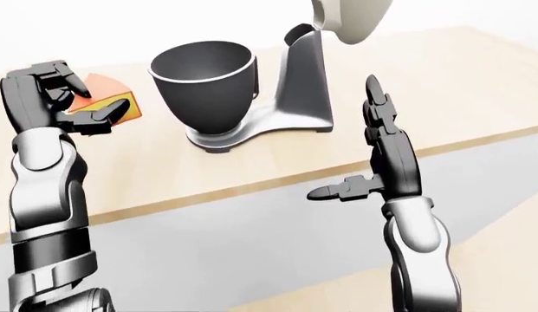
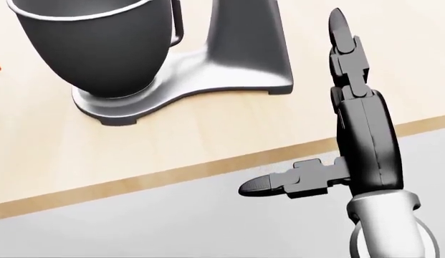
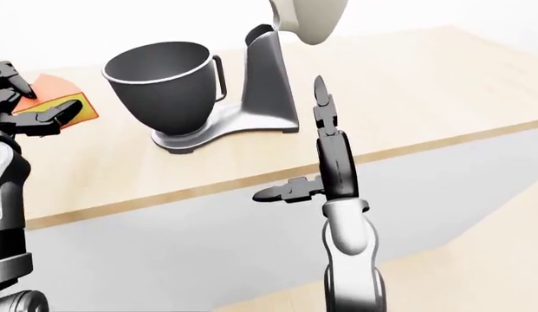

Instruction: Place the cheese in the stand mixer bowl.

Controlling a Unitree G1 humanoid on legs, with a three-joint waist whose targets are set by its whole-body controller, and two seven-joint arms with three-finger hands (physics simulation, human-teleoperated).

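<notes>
My left hand is raised at about nine o'clock in the left-eye view, its dark jointed fingers closed round the cheese, an orange wedge with a paler yellow cut face. The wedge is up off the counter, pinched between fingers above and thumb below, and it sits to the left of the bowl, apart from it.

The bowl is a deep, smooth, dark grey metal cup with a thin bright rim and a small handle on its right side. It stands on the curved silver foot of the mixer, whose upright grey column rises just to the right of it at one o'clock. The pale, rounded mixer head tilts up and away at twelve o'clock.

My right hand is spread wide and holds nothing: two segmented black fingers point straight up toward twelve, the thumb sticks out flat toward nine. It hangs over the counter's edge, at four o'clock from the mixer base.

The counter is light matte wood with a darker edge strip and a plain grey face beneath.
</notes>
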